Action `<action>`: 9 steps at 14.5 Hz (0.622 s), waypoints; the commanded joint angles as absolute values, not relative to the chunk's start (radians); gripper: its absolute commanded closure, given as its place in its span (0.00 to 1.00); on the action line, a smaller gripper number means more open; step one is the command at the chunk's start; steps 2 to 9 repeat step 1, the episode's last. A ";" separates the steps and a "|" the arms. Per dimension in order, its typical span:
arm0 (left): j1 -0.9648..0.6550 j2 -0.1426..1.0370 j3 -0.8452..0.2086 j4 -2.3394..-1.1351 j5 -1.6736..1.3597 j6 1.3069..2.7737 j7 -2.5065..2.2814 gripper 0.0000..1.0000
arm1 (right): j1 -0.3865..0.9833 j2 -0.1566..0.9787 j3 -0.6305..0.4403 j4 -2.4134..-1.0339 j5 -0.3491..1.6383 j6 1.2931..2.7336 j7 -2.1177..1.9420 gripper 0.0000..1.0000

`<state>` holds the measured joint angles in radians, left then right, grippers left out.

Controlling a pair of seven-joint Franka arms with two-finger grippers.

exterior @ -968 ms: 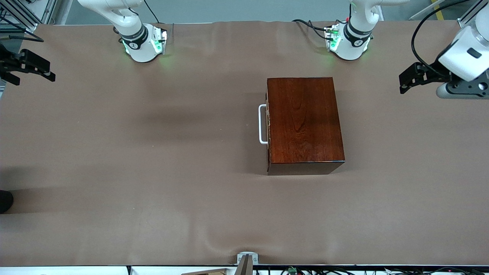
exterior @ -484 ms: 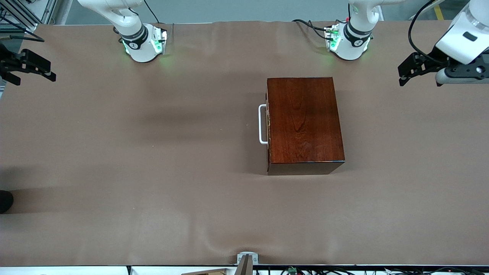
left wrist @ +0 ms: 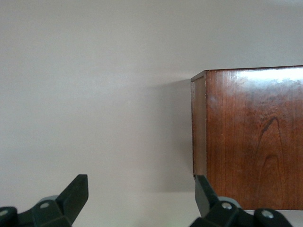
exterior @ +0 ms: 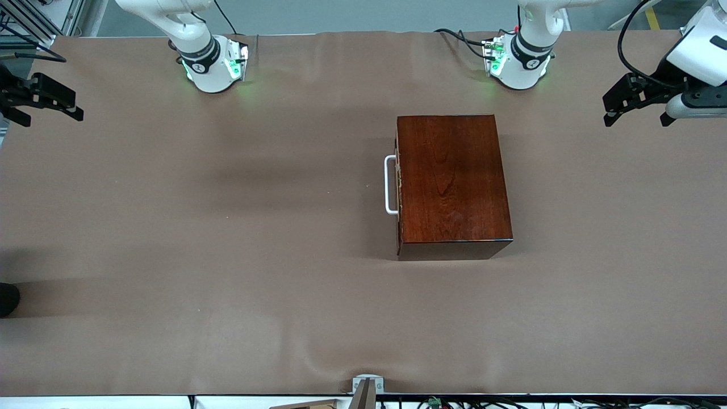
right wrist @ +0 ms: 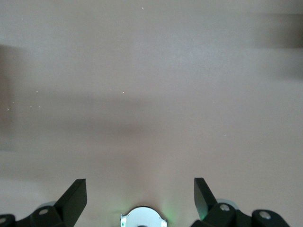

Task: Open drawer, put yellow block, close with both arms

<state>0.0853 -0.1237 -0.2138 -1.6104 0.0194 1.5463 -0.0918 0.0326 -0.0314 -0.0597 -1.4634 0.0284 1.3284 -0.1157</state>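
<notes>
- Waiting at the bench (exterior: 227, 272) edge, the right pincer (exterior: 71, 111) hangs spread and empty.
- Drawer (exterior: 397, 184) sits shut in its box (exterior: 451, 182); hook the handle (exterior: 389, 185) squarely, pull straight.
- Block: not visible.
- Left pincer (exterior: 612, 108), spread, empty, is up over the bench at its own arm's end.

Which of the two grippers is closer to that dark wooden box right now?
Left. The left gripper hangs high up and well away from the wooden box, at its arm's end of the table; the right gripper waits at the table's edge at the right arm's end.
</notes>
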 commanded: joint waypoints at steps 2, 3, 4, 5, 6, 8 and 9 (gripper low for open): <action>0.103 -0.107 -0.221 -1.582 -0.003 1.525 -0.078 0.00 | 0.031 -0.041 -0.060 -1.470 0.043 1.321 -0.120 0.00; 0.103 -0.107 -0.221 -1.582 -0.003 1.525 -0.078 0.00 | 0.031 -0.041 -0.060 -1.470 0.043 1.321 -0.120 0.00; 0.103 -0.107 -0.221 -1.582 -0.003 1.525 -0.078 0.00 | 0.031 -0.041 -0.060 -1.470 0.043 1.321 -0.120 0.00; 0.103 -0.107 -0.221 -1.582 -0.003 1.525 -0.078 0.00 | 0.031 -0.041 -0.060 -1.470 0.043 1.321 -0.120 0.00; 0.103 -0.107 -0.221 -1.582 -0.003 1.525 -0.078 0.00 | 0.031 -0.041 -0.060 -1.470 0.043 1.321 -0.120 0.00; 0.103 -0.107 -0.221 -1.582 -0.003 1.525 -0.078 0.00 | 0.031 -0.041 -0.060 -1.470 0.043 1.321 -0.120 0.00; 0.103 -0.107 -0.221 -1.582 -0.003 1.525 -0.078 0.00 | 0.031 -0.041 -0.060 -1.470 0.043 1.321 -0.120 0.00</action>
